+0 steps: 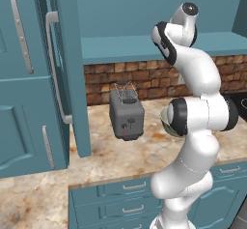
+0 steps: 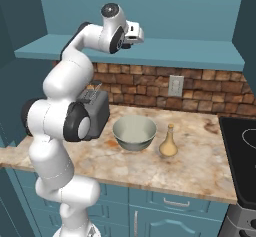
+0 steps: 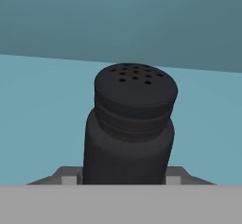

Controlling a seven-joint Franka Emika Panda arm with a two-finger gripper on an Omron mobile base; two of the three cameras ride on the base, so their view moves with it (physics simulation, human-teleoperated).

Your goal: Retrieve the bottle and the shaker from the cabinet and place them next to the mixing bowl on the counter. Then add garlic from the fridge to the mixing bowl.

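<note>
Shaker (image 3: 128,128) sitting on cabinet (image 2: 165,51) shelf, hand (image 3: 124,178) closing around its base; low grip risking tipping during lift toward worktop (image 2: 195,156).

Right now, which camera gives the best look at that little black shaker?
The hand view: the shaker stands close up on the teal cabinet shelf, its holed cap facing the camera. In the right base view the arm's hand reaches over the shelf and I cannot make the shaker out; likewise from the left.

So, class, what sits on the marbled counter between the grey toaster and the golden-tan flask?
The wide pale grey-green mixing bowl, seen in the right base view.
</note>
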